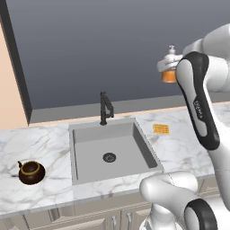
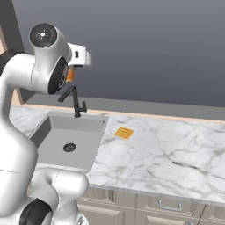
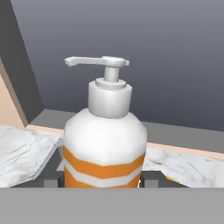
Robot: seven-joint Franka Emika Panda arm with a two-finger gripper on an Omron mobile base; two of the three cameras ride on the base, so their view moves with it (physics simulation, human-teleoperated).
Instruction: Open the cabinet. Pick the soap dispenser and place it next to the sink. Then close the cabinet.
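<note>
The soap dispenser (image 3: 105,144) is a white bottle with orange bands and a white pump. It hangs upright in the air, and my gripper (image 3: 101,183) is shut on its lower body, with a dark fingertip showing on each side. In the base views the soap dispenser (image 1: 170,72) (image 2: 70,74) is high above the counter, over the right side of the sink (image 1: 85,152) (image 2: 52,132) and partly hidden by my arm. The sink is a grey basin with a dark faucet (image 1: 105,108) (image 2: 74,100). The cabinet is below the counter.
An orange ribbed pad (image 1: 161,129) (image 2: 124,132) lies on the white marble counter (image 2: 167,154) just right of the sink. A dark brown teapot (image 1: 31,172) stands on the counter left of the sink. Low drawers with short handles run below the counter edge.
</note>
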